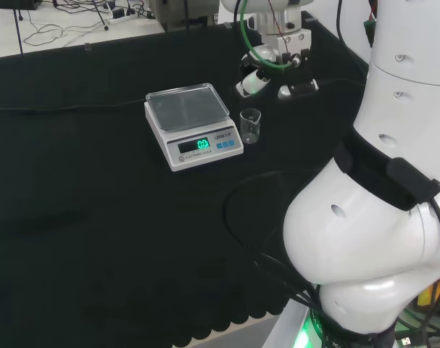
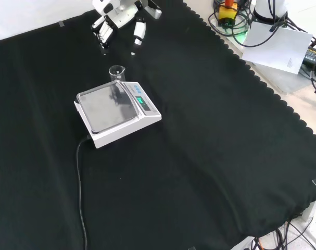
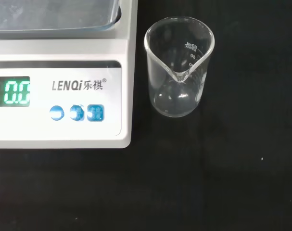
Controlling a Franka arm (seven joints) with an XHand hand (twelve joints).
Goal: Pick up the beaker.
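Clear beaker (faint in the head view) stands beside scale.

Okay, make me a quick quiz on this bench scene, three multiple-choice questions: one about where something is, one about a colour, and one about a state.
1. Where does the beaker stand?
A. On the weighing pan
B. On the cloth beside the scale
C. In the hand

2. What colour are the digits on the scale's display?
A. Red
B. Green
C. Blue

3. What is in the beaker?
A. Nothing visible
B. Dark liquid to the brim
C. White powder

Answers:
1. B, the head view shows the beaker on the black cloth just right of the scale, with the hand apart from it, farther off.
2. B, the lit digits show green in the wrist view.
3. A, the wrist view looks through clear glass to the bare bottom.
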